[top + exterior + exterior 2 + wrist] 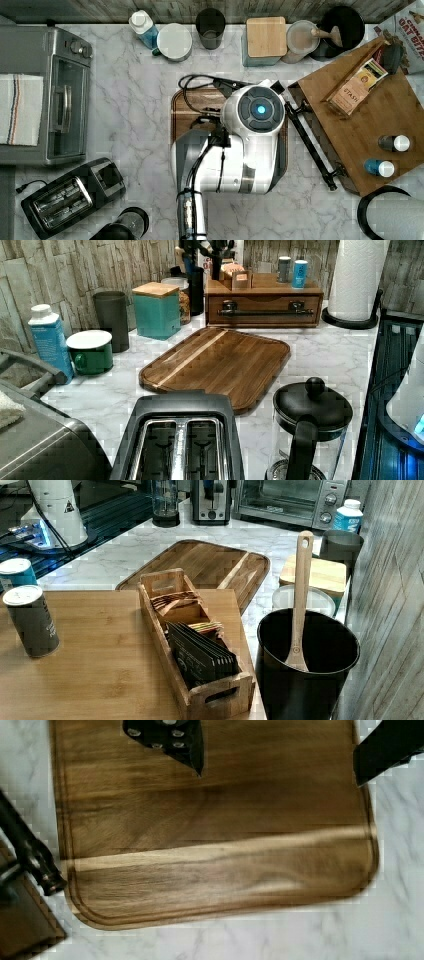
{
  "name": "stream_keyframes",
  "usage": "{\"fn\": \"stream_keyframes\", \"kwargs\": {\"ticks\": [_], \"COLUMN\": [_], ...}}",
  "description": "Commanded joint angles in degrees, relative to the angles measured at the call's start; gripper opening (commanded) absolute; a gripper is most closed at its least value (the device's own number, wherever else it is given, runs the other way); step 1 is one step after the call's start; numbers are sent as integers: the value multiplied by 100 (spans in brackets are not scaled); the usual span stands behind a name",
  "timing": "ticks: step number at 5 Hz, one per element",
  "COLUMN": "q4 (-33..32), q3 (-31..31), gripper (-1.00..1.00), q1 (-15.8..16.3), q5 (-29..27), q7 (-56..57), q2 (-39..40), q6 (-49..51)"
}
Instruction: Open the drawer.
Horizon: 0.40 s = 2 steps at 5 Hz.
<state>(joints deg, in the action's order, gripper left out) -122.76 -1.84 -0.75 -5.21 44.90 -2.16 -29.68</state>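
Looking down from the top view, we see the big marble counter [135, 125] first, with the robot arm [225, 160] reaching over it. Under the arm lies the dark cutting board [220, 360], flat and bare. In the top view the arm's round white wrist hangs above this board, close to the board's right edge.

Next comes the wooden box [264, 304] at the back of the left view. Its flat top [100, 655] holds a tea tray [192, 645] and two small bottles [387, 155], so they sit out of the way. The drawer [265, 310] is the front of this box. It looks shut, flush with the box. The box stands just behind the board's far edge in the left view.

Then the long black handle [310, 145] runs across the drawer front. It sticks out, we think, so something can hook behind it.

Last, the claw [280, 750] shows in the wrist view. Its two fingers [385, 755] stand wide apart with nothing between them. It hangs over the board, near the handle's end [30, 855] but not touching. We think it must move sideways to reach the bar.
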Motion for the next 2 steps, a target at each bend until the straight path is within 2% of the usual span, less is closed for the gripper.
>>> {"fn": "stream_keyframes", "kwargs": {"ticks": [1, 2], "q4": [-585, -845], "q3": [-835, -1037], "gripper": [100, 100], "q1": [-553, -620], "q5": [-364, -454], "q7": [2953, 3870], "q2": [-312, -211], "q6": [-484, -1052]}}
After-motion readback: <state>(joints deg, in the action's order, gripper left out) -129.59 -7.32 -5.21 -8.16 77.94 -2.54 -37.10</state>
